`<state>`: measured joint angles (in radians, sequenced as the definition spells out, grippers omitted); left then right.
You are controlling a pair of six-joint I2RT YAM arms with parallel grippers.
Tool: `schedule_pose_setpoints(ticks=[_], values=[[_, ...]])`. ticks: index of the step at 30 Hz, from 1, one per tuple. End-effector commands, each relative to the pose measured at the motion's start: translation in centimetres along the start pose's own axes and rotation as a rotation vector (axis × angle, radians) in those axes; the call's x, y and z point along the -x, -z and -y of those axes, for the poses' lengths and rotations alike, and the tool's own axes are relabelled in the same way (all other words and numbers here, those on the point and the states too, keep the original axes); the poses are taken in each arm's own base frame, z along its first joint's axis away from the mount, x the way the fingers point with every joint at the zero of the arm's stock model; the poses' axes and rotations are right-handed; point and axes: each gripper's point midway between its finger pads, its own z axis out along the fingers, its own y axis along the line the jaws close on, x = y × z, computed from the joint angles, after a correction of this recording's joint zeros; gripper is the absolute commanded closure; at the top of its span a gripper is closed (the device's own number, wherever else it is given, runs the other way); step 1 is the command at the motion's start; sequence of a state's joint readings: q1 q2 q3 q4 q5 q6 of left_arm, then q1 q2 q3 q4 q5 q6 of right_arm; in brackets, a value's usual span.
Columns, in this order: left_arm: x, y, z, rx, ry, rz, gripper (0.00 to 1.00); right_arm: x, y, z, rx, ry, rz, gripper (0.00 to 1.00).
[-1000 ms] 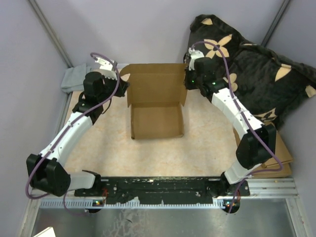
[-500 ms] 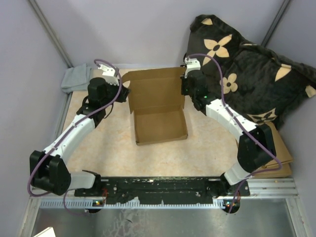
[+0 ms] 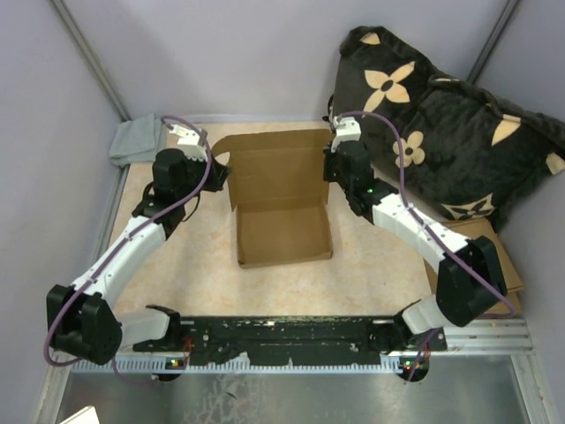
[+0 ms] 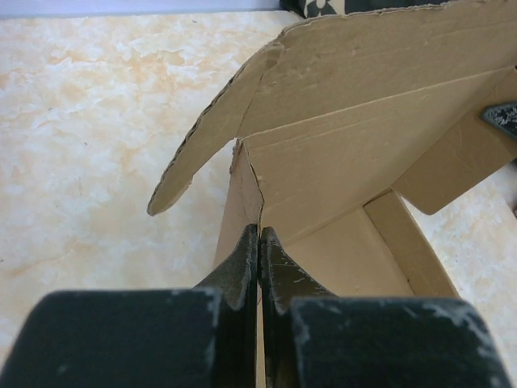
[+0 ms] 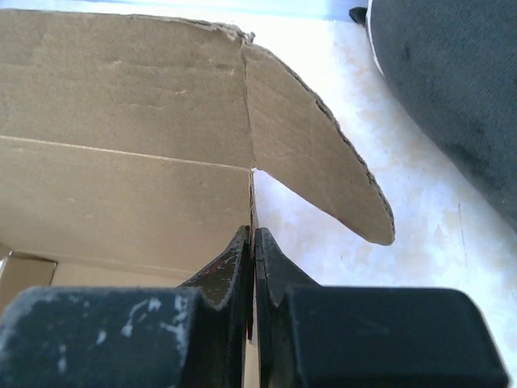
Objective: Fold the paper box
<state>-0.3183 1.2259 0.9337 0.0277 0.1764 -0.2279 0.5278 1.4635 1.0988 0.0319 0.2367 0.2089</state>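
Observation:
The paper box [image 3: 282, 231] is a plain brown cardboard mailer standing open in the middle of the table, its lid [image 3: 278, 168] raised at the back with a rounded ear flap at each side. My left gripper [image 3: 225, 172] is shut on the raised lid's left side edge; the left wrist view shows the edge [image 4: 241, 202] pinched between the fingers [image 4: 240, 271]. My right gripper [image 3: 328, 168] is shut on the lid's right side edge [image 5: 251, 202], its fingers [image 5: 234, 267] clamped on the cardboard edge. Both grips sit on the lid's side edges, high above the table.
A black cushion with tan flowers [image 3: 441, 124] leans at the back right, close to the right arm. A grey cloth [image 3: 134, 141] lies at the back left. A pile of flat cardboard sheets [image 3: 494, 274] lies at the right edge.
Both arms have drawn the box toward the near side and slightly down the table. The lid has stayed raised, and both grippers have kept their hold on the lid's side edges.

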Motion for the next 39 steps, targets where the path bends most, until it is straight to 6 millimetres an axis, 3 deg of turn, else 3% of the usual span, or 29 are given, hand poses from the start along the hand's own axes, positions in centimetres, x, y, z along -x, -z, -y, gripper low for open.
schedule_pose_setpoints(ticks=[1,7,15,21,25,32,36,39], values=[[-0.5,1.2,3.1,-0.114,0.032,-0.018,0.99,1.8,3.2,-3.4,0.124,-0.065,0.068,0.96],[-2.8,2.4,2.7,-0.095,0.042,-0.077,0.95,-0.6,5.6,-2.7,0.121,-0.085,0.038,0.97],[-3.3,3.2,2.6,-0.085,0.045,-0.076,0.94,0.0,5.5,-2.6,0.116,-0.072,0.068,0.98],[-1.9,2.8,2.4,-0.073,0.012,-0.022,0.95,1.7,4.6,-2.9,0.118,-0.040,0.133,0.99],[0.3,2.0,2.5,-0.073,-0.018,0.053,0.94,3.8,3.8,-3.0,0.111,-0.003,0.220,1.00],[3.4,-0.7,2.0,-0.042,-0.072,0.120,0.92,6.7,1.2,-3.6,0.083,0.077,0.284,1.00],[4.3,-2.2,1.6,-0.031,-0.087,0.146,0.90,7.3,-0.4,-3.6,0.055,0.106,0.305,0.99],[3.5,-2.7,1.4,-0.026,-0.082,0.127,0.88,6.2,-1.4,-3.7,0.055,0.108,0.276,0.98]])
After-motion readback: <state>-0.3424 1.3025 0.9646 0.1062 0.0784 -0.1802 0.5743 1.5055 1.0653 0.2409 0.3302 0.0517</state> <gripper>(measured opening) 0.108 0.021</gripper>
